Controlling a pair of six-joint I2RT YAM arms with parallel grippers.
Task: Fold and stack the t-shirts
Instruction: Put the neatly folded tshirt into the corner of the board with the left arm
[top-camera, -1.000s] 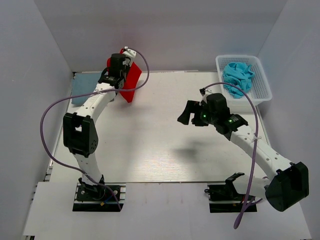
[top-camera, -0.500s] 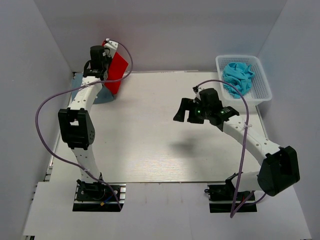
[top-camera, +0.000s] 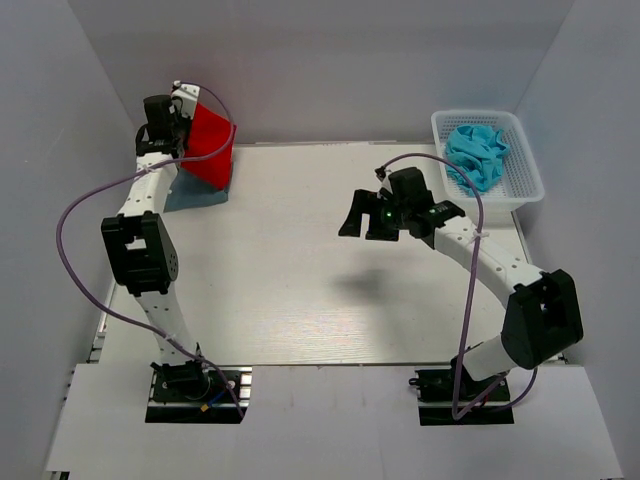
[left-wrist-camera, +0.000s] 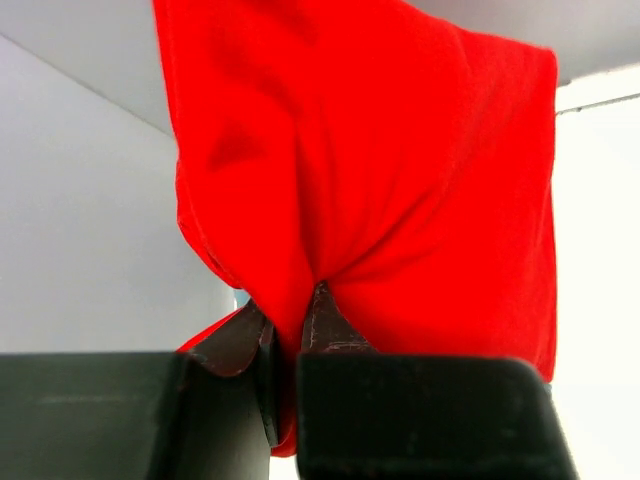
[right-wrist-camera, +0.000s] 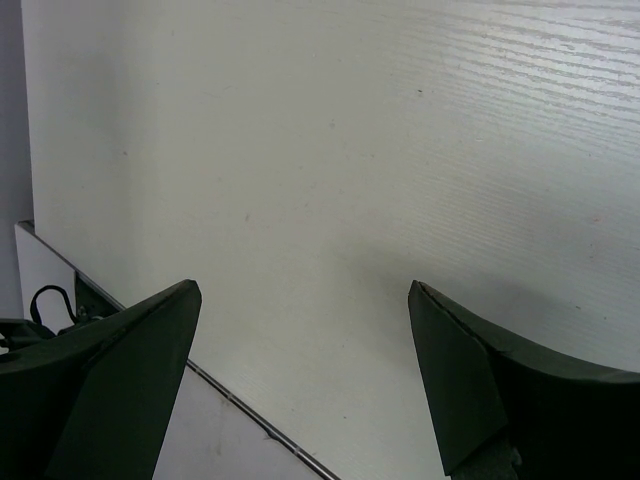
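Our left tool pinches the red t-shirt up high at the far left corner, over the grey-blue t-shirt on the counter, so we should lower it slowly and flat on top, while our right tool hangs spread wide.

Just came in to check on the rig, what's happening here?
The left pincer is shut on the red t-shirt, holding it up at the table's far left corner, above the grey-blue t-shirt lying there. The right pincer hangs open and empty over mid-table. The turquoise t-shirt sits crumpled in the white basket, not yet folded.
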